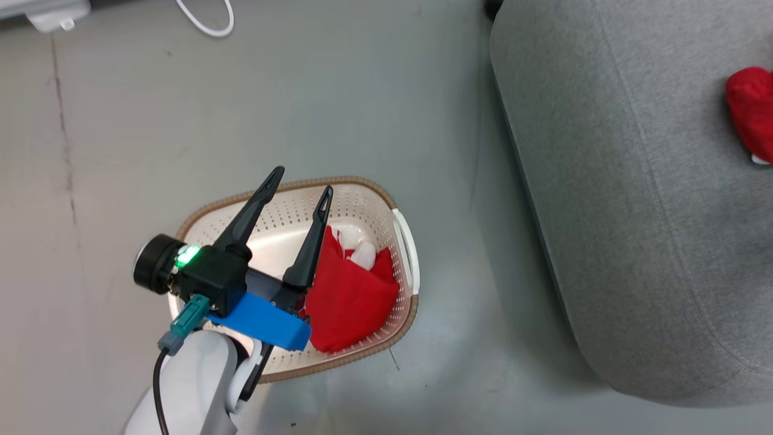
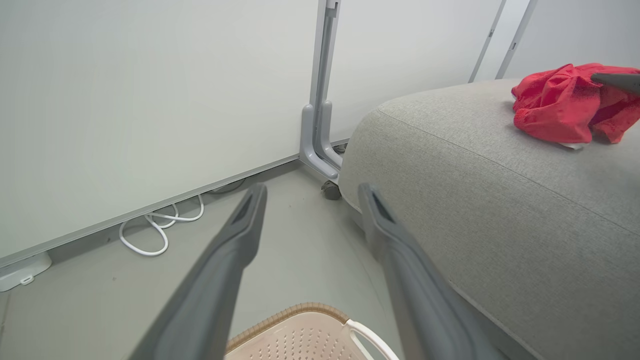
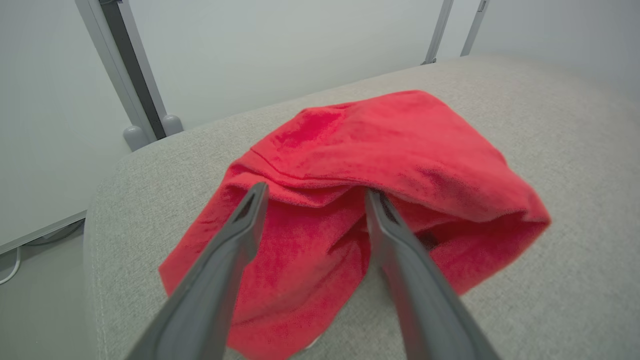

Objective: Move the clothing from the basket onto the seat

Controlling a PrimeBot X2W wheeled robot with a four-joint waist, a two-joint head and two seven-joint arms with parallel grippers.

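Fingers [image 1: 253, 208] of the left gripper [image 1: 302, 181] stand well apart with nothing between them. In the head view the gripper hangs above the basket [image 1: 362, 181], its tips over the far rim and its right finger crossing the edge of a red garment [image 1: 350, 296]; whether it touches the fabric cannot be told. That garment lies crumpled in the right half of the basket, with a bit of white fabric [image 1: 364, 255] showing at its top. The left half of the basket floor is bare plastic. The basket stands on the grey floor [image 1: 362, 90], near the seat [image 1: 634, 211] but apart from it, its white side handle turned toward the seat.

The right gripper [image 3: 316, 191] also has its fingers spread and clamps nothing. In the right wrist view its tips sit at a fold of a second red garment [image 3: 375, 150], which lies in a loose heap on top of the seat. Part of the cloth lies below and between the two fingers, and the right tip is tucked just under the fold. In the left wrist view one dark fingertip [image 2: 615, 82] of this gripper reaches in over the same heap, and a small white edge shows under the cloth.

Beyond the seat's rounded corner a grey post [image 2: 317, 140] meets the floor beside a pale wall panel [image 2: 150, 100]. A white cable [image 2: 160, 225] lies looped along the base of the panel.
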